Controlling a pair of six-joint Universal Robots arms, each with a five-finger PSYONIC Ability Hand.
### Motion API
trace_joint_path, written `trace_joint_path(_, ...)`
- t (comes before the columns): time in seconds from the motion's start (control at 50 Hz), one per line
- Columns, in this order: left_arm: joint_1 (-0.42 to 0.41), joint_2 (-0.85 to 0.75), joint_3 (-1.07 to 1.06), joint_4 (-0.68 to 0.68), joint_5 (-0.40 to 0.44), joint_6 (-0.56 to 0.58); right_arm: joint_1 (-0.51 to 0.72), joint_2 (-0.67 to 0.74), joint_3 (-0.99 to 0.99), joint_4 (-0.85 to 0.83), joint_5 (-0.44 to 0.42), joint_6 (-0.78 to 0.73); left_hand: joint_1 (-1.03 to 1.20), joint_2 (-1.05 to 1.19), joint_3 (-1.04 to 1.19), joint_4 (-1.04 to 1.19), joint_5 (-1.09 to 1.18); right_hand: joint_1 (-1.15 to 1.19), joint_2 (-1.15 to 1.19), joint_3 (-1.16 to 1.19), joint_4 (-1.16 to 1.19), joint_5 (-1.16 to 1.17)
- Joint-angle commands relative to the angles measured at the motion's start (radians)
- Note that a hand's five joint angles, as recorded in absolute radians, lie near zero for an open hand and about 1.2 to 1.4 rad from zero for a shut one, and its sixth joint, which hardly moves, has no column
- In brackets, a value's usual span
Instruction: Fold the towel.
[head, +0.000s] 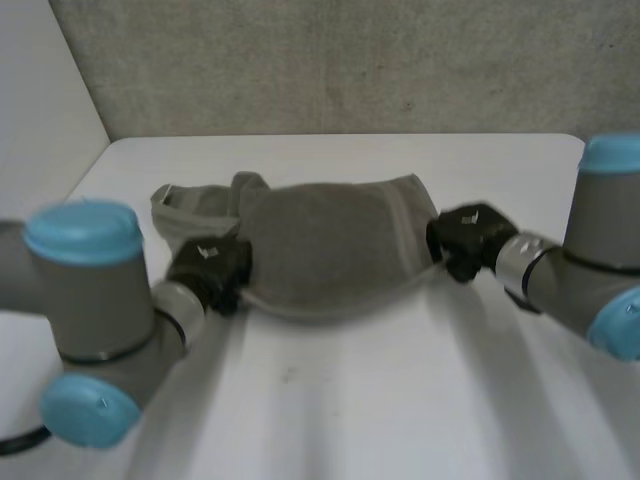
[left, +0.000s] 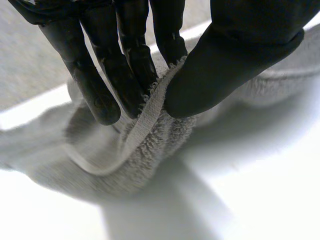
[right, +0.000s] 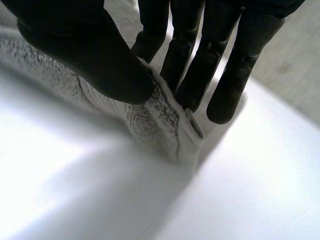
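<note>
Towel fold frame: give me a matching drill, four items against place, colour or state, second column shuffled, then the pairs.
Column one
1. left robot hand
2. right robot hand
3. towel
4. table

Column two
A. white, underneath everything else
B. grey, spanning from one hand to the other
C. thumb and fingers pinching the cloth's edge at the robot's right
D. thumb and fingers pinching the cloth's edge at the robot's left

Pairs: 1-D, 2-C, 3-B, 4-A
</note>
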Motion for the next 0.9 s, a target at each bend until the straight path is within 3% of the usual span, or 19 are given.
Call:
trace_joint_path(0.02, -0.092, -0.036, -0.1, 0.068, -0.006, -0.014, -0.015, -0.013, 0.159, -0.073, 0.001, -0.001, 0.239, 0.179, 0.181, 0.179, 0.211, 0.004, 0.183, 0.182, 0.179, 0.186)
trace_joint_path(0.14, -0.159, 0.013, -0.12, 0.058, 0.002, -0.052, -0.052, -0.131, 0.247, -0.09, -0.019, -0.004, 0.164, 0.103, 0.105, 0.104, 0.136, 0.004, 0.183, 0.182, 0.179, 0.186)
trace_joint_path(0.16, -0.176, 0.021, -0.13, 0.054, 0.006, -0.052, -0.064, -0.151, 0.27, -0.095, -0.031, -0.01, -0.11, -0.171, -0.169, -0.17, -0.138, 0.004, 0.183, 0.182, 0.179, 0.186)
trace_joint_path(0.18, -0.176, 0.021, -0.13, 0.054, 0.006, -0.052, -0.064, -0.151, 0.27, -0.095, -0.031, -0.01, -0.113, -0.173, -0.171, -0.173, -0.14, 0.004, 0.183, 0.182, 0.179, 0.186)
trace_joint_path(0.22, -0.202, 0.033, -0.135, 0.051, 0.005, -0.044, -0.096, -0.174, 0.311, -0.11, -0.049, -0.036, -0.89, -0.95, -0.948, -0.95, -0.918, 0.004, 0.183, 0.182, 0.179, 0.186)
trace_joint_path(0.24, -0.207, 0.037, -0.127, 0.053, 0.002, -0.043, -0.119, -0.181, 0.331, -0.124, -0.054, -0.051, -0.975, -1.036, -1.034, -1.035, -1.003, 0.004, 0.183, 0.182, 0.179, 0.186)
trace_joint_path(0.34, -0.162, 0.051, -0.072, 0.056, 0.005, -0.018, -0.159, -0.189, 0.37, -0.181, -0.055, -0.09, -0.97, -1.031, -1.029, -1.03, -0.998, 0.004, 0.183, 0.182, 0.179, 0.186)
trace_joint_path(0.38, -0.068, 0.053, -0.022, 0.054, 0.01, 0.044, -0.166, -0.181, 0.371, -0.188, -0.055, -0.104, -0.967, -1.028, -1.026, -1.027, -0.995, 0.004, 0.183, 0.182, 0.179, 0.186)
trace_joint_path(0.44, -0.026, 0.053, 0.005, 0.054, 0.014, 0.088, -0.166, -0.174, 0.37, -0.19, -0.055, -0.107, -0.961, -1.022, -1.02, -1.021, -0.989, 0.004, 0.183, 0.182, 0.179, 0.186)
trace_joint_path(0.52, 0.083, 0.015, 0.09, 0.05, 0.129, 0.253, -0.173, -0.143, 0.367, -0.193, -0.055, -0.108, -0.909, -0.969, -0.967, -0.969, -0.936, 0.004, 0.183, 0.182, 0.179, 0.186)
trace_joint_path(0.68, 0.184, -0.08, 0.149, 0.021, 0.33, 0.348, -0.172, -0.134, 0.368, -0.195, -0.055, -0.108, -0.756, -0.817, -0.815, -0.816, -0.784, 0.004, 0.183, 0.182, 0.179, 0.186)
trace_joint_path(0.9, 0.253, -0.163, 0.184, -0.022, 0.384, 0.446, -0.173, -0.109, 0.367, -0.199, -0.055, -0.111, -0.653, -0.713, -0.712, -0.713, -0.681, 0.004, 0.183, 0.182, 0.179, 0.186)
